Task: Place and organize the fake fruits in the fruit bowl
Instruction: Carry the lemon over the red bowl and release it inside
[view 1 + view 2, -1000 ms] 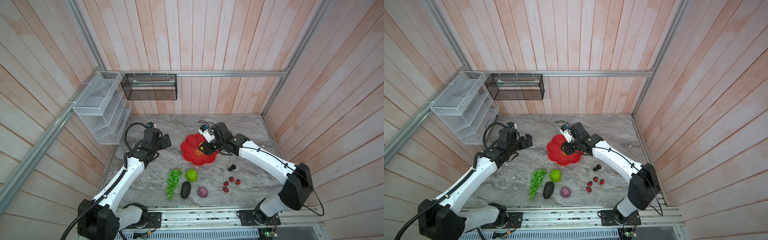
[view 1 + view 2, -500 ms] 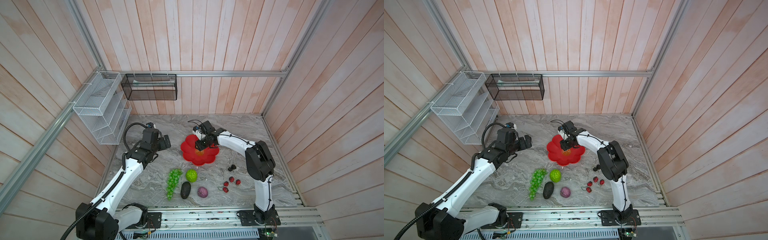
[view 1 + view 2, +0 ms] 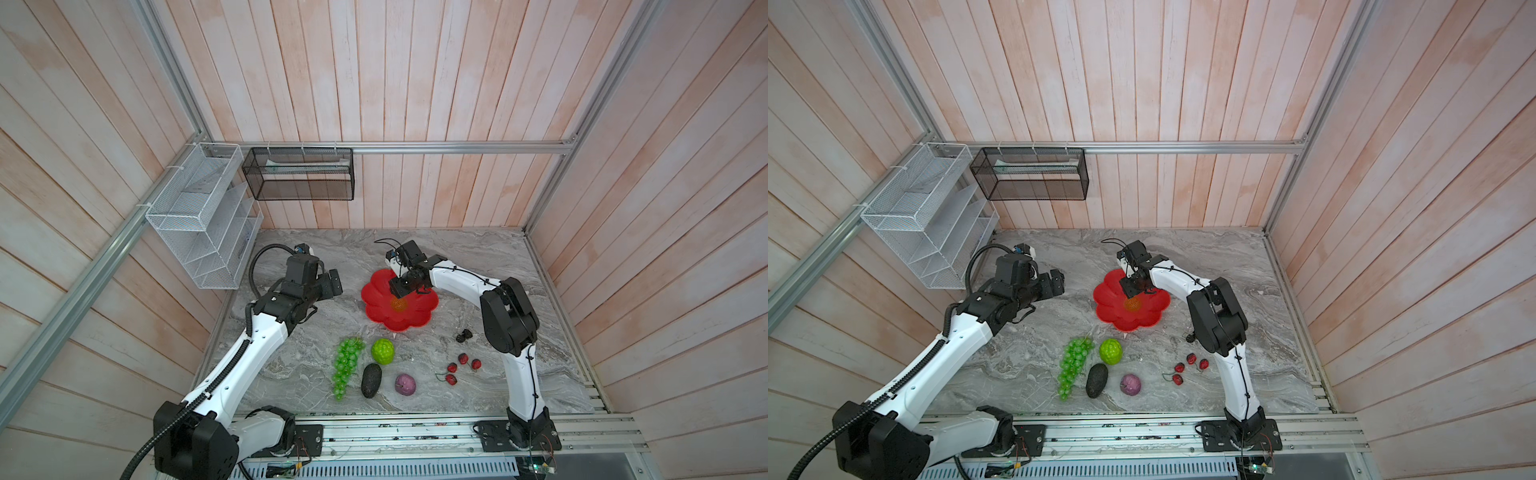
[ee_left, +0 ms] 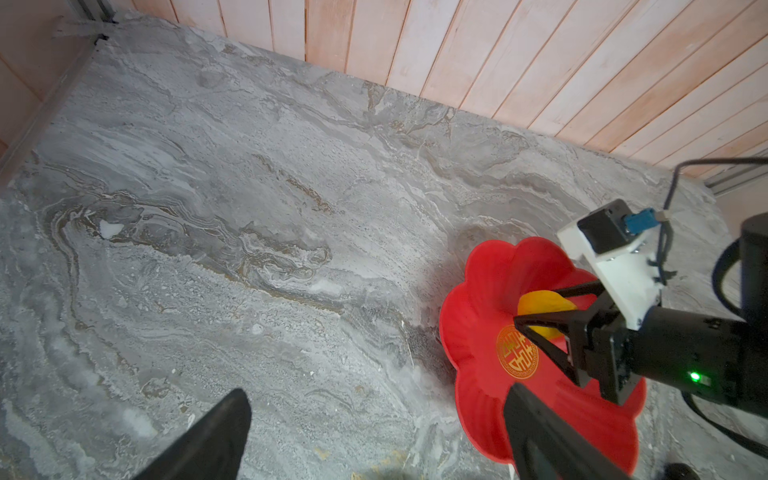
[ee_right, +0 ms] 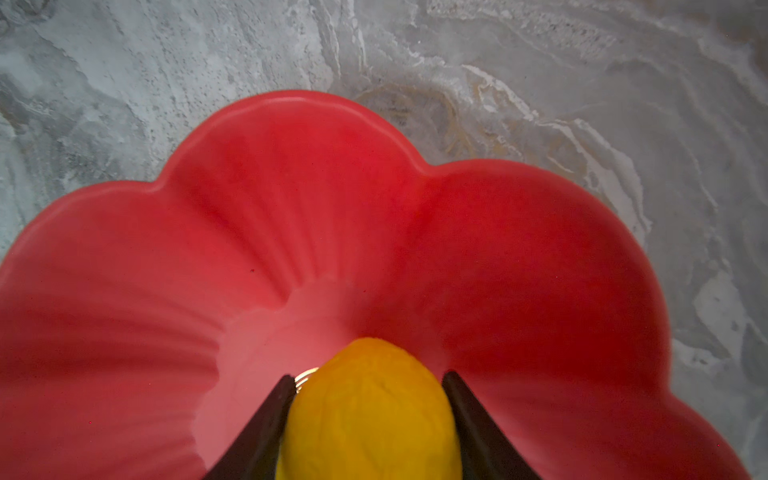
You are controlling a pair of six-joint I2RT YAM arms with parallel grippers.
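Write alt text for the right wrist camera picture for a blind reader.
A small yellow fruit is held between the black fingers of the right gripper, over the centre of the red flower-shaped fruit bowl. Grey marble table shows beyond its scalloped rim.

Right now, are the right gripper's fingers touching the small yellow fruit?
Touching. The right wrist view shows both fingers of the right gripper flush against the small yellow fruit, no gap either side, over the fruit bowl.
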